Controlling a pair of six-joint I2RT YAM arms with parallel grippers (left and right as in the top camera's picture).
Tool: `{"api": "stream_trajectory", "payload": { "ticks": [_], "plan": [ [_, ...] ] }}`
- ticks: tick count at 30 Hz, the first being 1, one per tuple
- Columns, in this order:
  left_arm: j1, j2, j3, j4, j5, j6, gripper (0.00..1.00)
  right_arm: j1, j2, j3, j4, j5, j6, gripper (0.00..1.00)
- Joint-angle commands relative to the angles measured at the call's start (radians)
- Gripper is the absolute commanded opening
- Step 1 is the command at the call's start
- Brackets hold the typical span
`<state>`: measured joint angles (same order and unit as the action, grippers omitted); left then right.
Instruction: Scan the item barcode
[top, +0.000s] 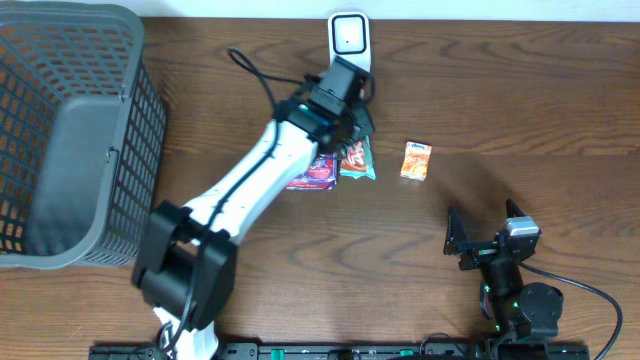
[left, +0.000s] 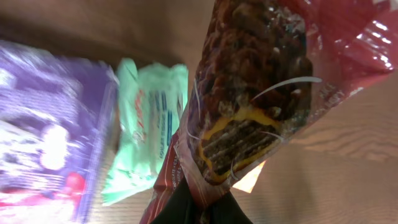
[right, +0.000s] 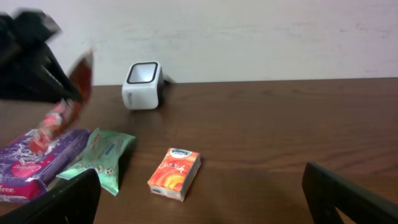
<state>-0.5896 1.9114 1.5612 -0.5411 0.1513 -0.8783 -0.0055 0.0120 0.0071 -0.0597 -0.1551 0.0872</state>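
My left gripper (top: 352, 128) is shut on a red cookie packet (left: 261, 93), which hangs above the table just in front of the white scanner (top: 349, 38). In the right wrist view the red packet (right: 65, 109) dangles from the black fingers at the far left, with the scanner (right: 143, 85) behind it to the right. My right gripper (top: 485, 232) rests open at the lower right, nothing between its fingers.
Beneath the held packet lie a green packet (left: 149, 124) and a purple packet (left: 50, 130). An orange tissue pack (top: 416, 160) lies to their right. A grey mesh basket (top: 150, 120) fills the left side of the table.
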Motion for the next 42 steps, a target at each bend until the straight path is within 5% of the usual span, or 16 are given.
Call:
{"api": "stream_trajectory", "payload": {
  "ticks": [1,2,7,10,16,24,30,36,42],
  "plan": [
    [-0.047,0.033,-0.005,0.032,-0.006,-0.086,0.10,-0.007,-0.005,-0.002,-0.004,0.007,0.009,0.99],
    [-0.057,0.042,-0.005,0.043,-0.007,-0.085,0.21,-0.007,-0.005,-0.002,-0.004,0.007,0.009,0.99],
    [-0.071,0.047,-0.005,0.069,-0.038,-0.084,0.26,-0.007,-0.005,-0.002,-0.004,0.007,0.009,0.99],
    [-0.063,0.047,-0.005,0.072,-0.036,-0.080,0.41,-0.007,-0.005,-0.002,-0.004,0.007,0.009,0.99],
    [-0.015,-0.021,-0.005,0.072,0.093,0.099,0.45,-0.007,-0.005,-0.002,-0.004,0.007,0.009,0.99],
    [0.109,-0.345,-0.005,-0.134,0.120,0.467,0.87,-0.007,-0.005,-0.002,-0.004,0.007,0.009,0.99],
    [0.249,-0.569,-0.005,-0.392,0.061,0.504,0.98,-0.007,-0.005,-0.002,-0.004,0.007,0.009,0.99],
    [0.354,-0.679,-0.005,-0.587,-0.097,0.499,0.98,-0.007,-0.005,-0.002,-0.004,0.007,0.009,0.99],
    [0.388,-0.683,-0.006,-0.700,-0.089,0.500,0.98,-0.007,-0.005,-0.002,-0.004,0.007,0.009,0.99]
  ]
}}
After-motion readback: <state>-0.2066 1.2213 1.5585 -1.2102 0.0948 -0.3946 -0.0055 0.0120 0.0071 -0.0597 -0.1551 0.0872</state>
